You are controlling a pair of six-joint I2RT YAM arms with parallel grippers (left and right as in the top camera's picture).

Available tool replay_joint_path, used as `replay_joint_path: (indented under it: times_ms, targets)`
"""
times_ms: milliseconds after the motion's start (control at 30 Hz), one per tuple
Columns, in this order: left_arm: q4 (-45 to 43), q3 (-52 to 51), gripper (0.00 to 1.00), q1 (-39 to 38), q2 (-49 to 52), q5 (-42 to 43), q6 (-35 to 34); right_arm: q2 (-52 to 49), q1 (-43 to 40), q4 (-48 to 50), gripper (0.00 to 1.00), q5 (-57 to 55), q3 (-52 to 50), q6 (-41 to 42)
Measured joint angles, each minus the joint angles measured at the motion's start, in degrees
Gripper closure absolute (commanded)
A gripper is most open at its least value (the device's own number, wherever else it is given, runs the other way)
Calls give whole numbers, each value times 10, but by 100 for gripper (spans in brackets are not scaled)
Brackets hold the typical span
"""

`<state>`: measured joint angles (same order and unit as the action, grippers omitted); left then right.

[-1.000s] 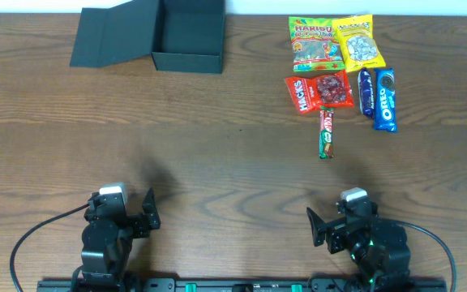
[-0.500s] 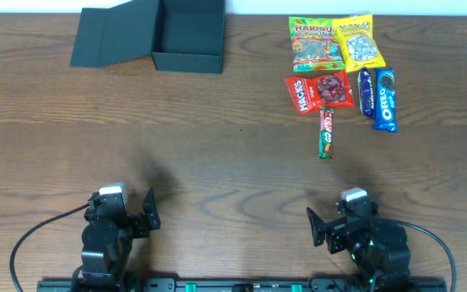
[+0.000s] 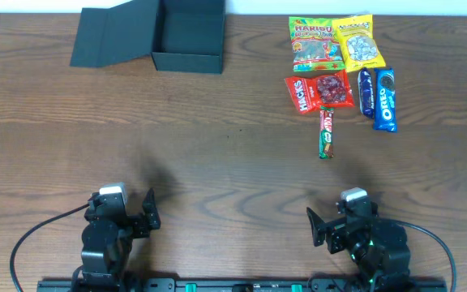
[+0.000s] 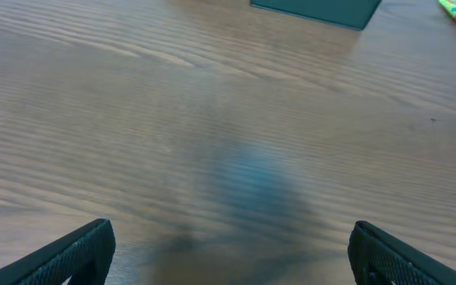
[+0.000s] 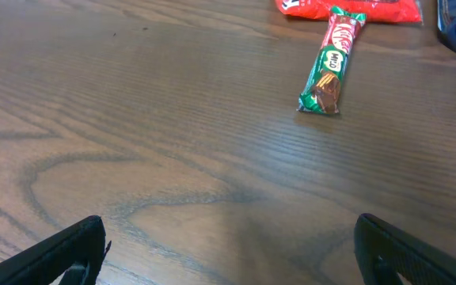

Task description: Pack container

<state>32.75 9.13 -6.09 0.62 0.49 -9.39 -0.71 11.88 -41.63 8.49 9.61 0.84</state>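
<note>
The black container (image 3: 188, 36) stands open at the back left of the table, its flap lid (image 3: 113, 36) laid out to its left; its near corner shows in the left wrist view (image 4: 315, 9). Snack packets lie at the back right: a Haribo bag (image 3: 311, 42), a yellow bag (image 3: 358, 42), a red Hacks bag (image 3: 318, 91), a blue Oreo pack, a dark blue packet and a green KitKat bar (image 3: 326, 132), which also shows in the right wrist view (image 5: 331, 62). My left gripper (image 3: 134, 212) and right gripper (image 3: 331, 227) are open and empty at the front edge, far from everything.
The table (image 3: 233, 174) is brown wood. Black cables (image 3: 31, 235) run from both arm bases at the front edge. A rail runs along the front (image 3: 242, 285).
</note>
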Motion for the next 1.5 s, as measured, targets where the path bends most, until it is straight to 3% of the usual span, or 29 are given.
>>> replay_joint_path:
  times_ms: [233, 400, 600, 733, 933, 1167, 1500]
  targets:
    - [8, 4, 5, 0, 0, 157, -176, 0, 0, 0, 1, 0, 0, 0]
    - [-8, 5, 5, 0, 0, 211, -275, 0, 0, 0, 1, 0, 0, 0]
    - [-189, 2, 4, 0, 2, 280, -299, 0, 0, 0, 1, 0, 0, 0]
    - [-263, 3, 4, 0, 41, 297, -292, 0, 0, 0, 1, 0, 0, 0]
    - [-277, 86, 4, 0, 241, 280, -213, 0, 0, 0, 1, 0, 0, 0]
    - [-280, 279, 4, 0, 498, 221, -96, 1, 0, 0, 1, 0, 0, 0]
    - [-226, 643, 4, -26, 911, 92, 39, 1, 0, 1, 1, 0, 0, 0]
